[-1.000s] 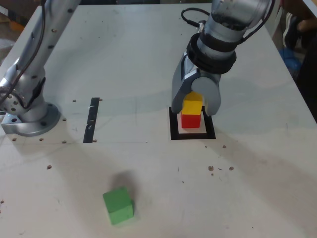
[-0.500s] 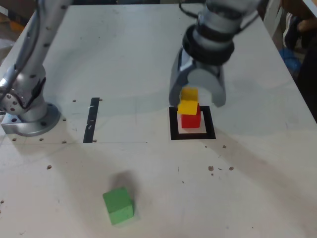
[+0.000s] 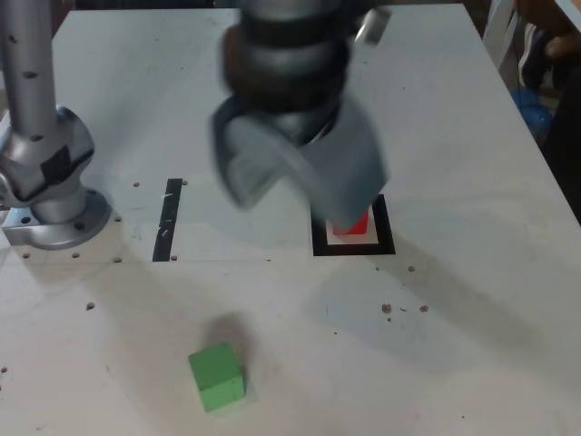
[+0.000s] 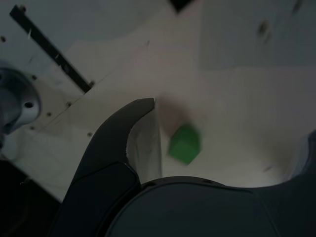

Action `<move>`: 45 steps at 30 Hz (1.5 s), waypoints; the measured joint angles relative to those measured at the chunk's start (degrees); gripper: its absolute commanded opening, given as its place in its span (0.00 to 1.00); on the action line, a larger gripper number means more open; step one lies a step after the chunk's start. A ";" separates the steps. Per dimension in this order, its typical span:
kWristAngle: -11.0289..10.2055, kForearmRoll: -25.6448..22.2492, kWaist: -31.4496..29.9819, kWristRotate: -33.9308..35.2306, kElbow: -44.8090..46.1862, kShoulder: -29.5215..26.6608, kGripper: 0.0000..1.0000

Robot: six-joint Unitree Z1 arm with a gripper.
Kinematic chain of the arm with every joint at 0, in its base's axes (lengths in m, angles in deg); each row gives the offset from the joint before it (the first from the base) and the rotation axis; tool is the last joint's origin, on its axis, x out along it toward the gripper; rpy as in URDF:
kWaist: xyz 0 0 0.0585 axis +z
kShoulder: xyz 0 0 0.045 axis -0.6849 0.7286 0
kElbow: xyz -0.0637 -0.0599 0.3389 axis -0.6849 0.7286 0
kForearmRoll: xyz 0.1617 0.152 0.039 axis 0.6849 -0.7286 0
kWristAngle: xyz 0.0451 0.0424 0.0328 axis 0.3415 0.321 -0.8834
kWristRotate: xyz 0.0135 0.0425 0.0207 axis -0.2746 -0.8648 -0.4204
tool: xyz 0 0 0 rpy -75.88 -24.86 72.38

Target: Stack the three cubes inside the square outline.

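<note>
Grey gripper (image 3: pixel 300 186), jaws apart and empty, blurs mid-frame above the black tape square outline (image 3: pixel 386 243); small green cube (image 3: pixel 217 376) lower left risks a skewed, off-centre grasp.

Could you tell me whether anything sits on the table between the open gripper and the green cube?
Nothing visible does. The gripper hangs open above the table, and the green cube sits alone on bare surface; the wrist view shows it unobstructed too.
</note>
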 measured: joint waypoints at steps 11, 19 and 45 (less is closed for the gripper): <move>1.28 3.73 -16.81 3.43 13.24 2.19 0.98; 3.18 15.88 -20.13 3.66 16.43 6.17 0.96; 2.28 26.21 -20.52 2.99 23.06 9.44 0.32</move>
